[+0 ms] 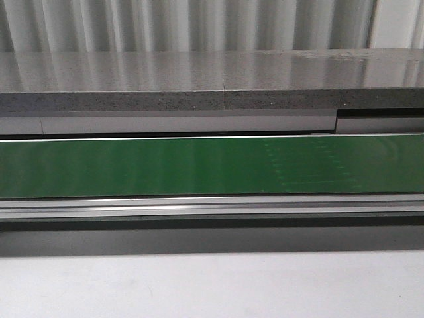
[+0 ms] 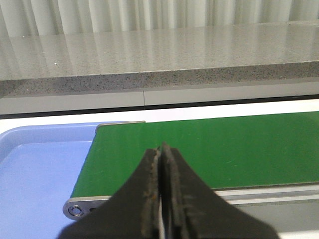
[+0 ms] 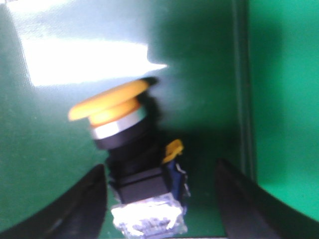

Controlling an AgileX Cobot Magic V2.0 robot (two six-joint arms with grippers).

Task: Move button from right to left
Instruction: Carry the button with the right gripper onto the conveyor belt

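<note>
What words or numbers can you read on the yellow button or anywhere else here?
None: no words, numbers, labels or signs can be read in any view.
The button between the right pincer's fingers is blurred; its yellow cap and black body show no writing.
The green belt, the grey counter and the blue tray near the left pincer are plain.

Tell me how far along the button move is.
Nothing looks done yet. The button lies on the green belt between the open right gripper's fingers, not clamped. The left gripper is shut, empty, near the blue tray. Grasp and transfer remain.
</note>
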